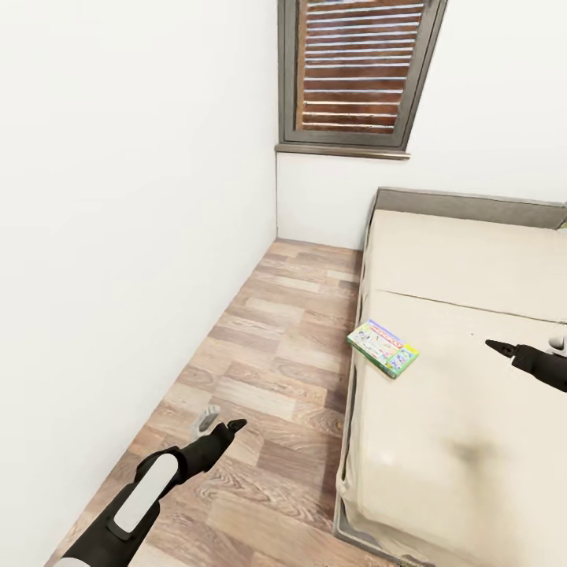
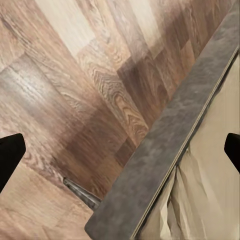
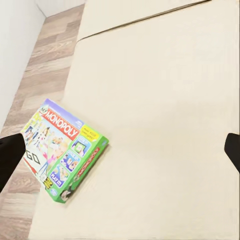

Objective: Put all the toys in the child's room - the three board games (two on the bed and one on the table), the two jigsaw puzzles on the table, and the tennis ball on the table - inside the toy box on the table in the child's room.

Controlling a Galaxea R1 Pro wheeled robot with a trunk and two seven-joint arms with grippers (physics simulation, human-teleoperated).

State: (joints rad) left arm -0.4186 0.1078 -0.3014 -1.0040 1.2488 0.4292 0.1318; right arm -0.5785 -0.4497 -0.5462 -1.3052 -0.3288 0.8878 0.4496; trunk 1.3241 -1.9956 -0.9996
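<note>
A beige bed (image 1: 472, 409) stands beside a wood-plank floor (image 1: 276, 354). A green-edged Monopoly box (image 1: 383, 347) lies at the mattress edge, overhanging the floor. The right fingers (image 1: 496, 345) hover over the bed, spread wide, empty. The left fingers (image 1: 234, 426) hang over the floor, also wide apart, empty.

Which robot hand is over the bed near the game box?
The right gripper. It hangs over the beige bed, its fingers wide apart, with the Monopoly box at the bed's edge nearby. The left gripper is over the wood floor.
</note>
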